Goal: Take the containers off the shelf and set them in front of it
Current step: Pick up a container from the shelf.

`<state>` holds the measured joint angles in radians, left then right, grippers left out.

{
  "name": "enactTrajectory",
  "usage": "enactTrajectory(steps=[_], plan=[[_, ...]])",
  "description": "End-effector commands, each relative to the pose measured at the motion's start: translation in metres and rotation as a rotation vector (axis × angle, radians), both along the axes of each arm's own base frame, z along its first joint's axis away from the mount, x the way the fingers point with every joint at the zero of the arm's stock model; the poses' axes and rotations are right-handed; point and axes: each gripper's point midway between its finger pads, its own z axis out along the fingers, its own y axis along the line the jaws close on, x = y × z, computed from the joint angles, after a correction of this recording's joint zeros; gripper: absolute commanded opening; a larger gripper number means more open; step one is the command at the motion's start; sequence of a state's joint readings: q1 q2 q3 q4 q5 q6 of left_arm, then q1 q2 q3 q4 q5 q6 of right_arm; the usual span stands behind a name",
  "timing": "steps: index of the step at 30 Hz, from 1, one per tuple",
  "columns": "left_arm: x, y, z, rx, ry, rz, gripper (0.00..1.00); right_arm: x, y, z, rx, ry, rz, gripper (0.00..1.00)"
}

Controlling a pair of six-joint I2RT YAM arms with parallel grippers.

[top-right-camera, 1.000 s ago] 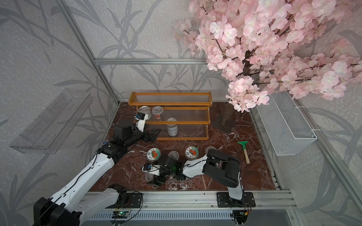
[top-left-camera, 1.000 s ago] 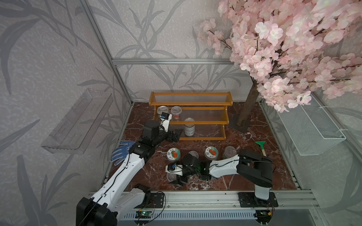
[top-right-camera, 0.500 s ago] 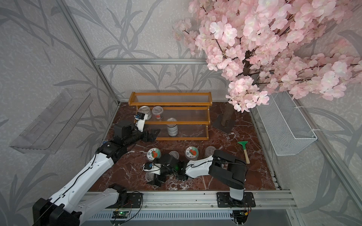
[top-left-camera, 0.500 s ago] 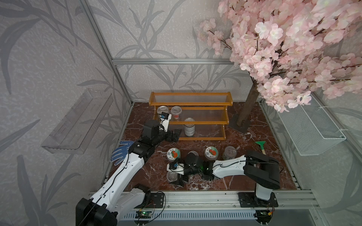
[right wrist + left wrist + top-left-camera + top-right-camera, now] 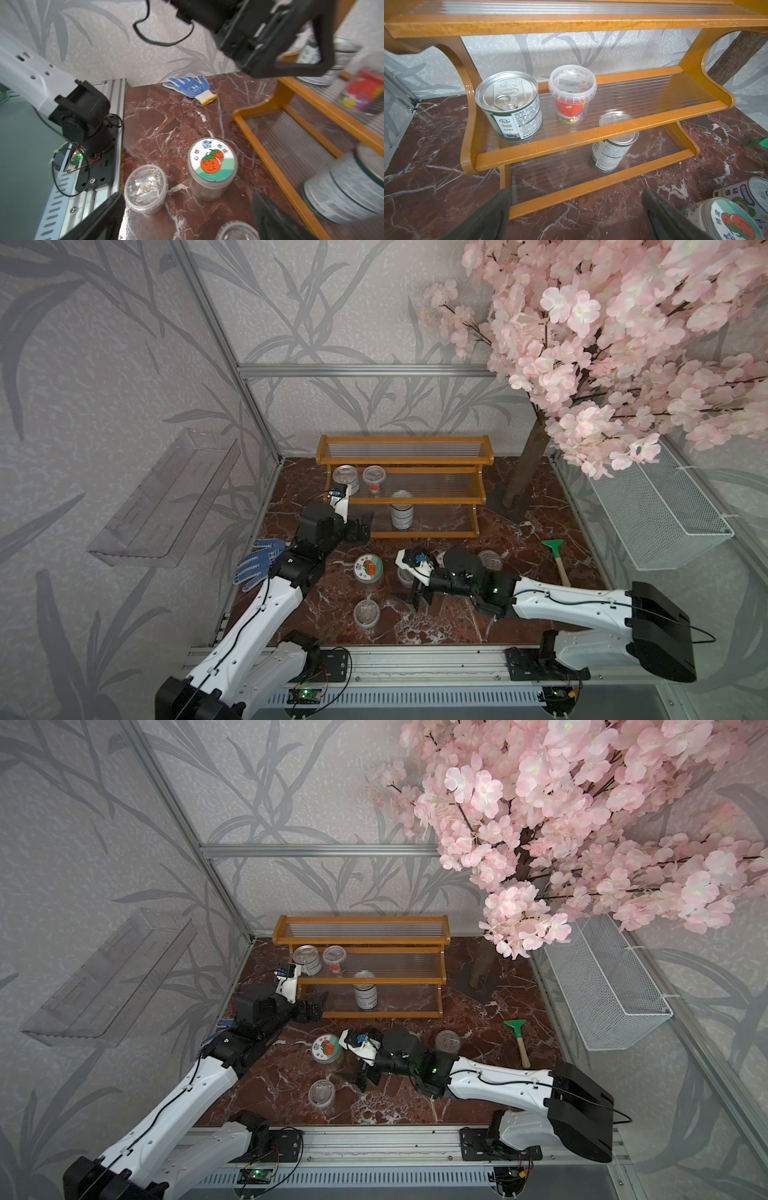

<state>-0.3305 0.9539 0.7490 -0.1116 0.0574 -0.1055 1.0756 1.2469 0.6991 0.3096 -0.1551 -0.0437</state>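
Blue dotted work glove lying flat at the left edge of the red-brown marble counter. Green-bladed scraper with wooden handle near its right edge. Pink-blossomed artificial tree at back right. White wire-mesh basket on right wall, clear acrylic tray on left.

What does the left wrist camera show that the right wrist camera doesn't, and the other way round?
Only the left wrist view shows the tree trunk behind the shelf and the tip of the green tool.

Only the right wrist view shows the blue glove, the left arm's base and a lidded clear cup standing on the marble.

Both show the shelf, a fruit-lid jar in front of it (a different one in each), and the middle-tier tin, red-labelled cup and lower tin on it.
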Motion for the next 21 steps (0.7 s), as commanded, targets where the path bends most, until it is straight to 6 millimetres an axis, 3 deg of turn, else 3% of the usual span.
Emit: enactTrajectory(steps=[1,6,9,11,21], plan=[[0.019,-0.006,0.019,-0.064,-0.090,0.004,1.00,0.015,-0.032,0.008,-0.009,0.034,-0.111,0.99],[0.035,-0.020,0.013,-0.067,-0.085,-0.044,1.00,0.032,-0.071,0.027,-0.025,0.024,-0.221,0.99],[0.045,-0.016,0.011,-0.061,-0.085,0.001,1.00,0.045,-0.092,0.043,-0.020,0.012,-0.326,0.99],[0.051,-0.013,0.012,-0.058,-0.091,0.027,1.00,0.066,-0.113,0.051,-0.009,0.031,-0.452,0.99],[0.075,-0.028,0.005,-0.079,-0.077,-0.002,1.00,0.090,-0.153,0.069,-0.011,0.055,-0.645,0.99]])
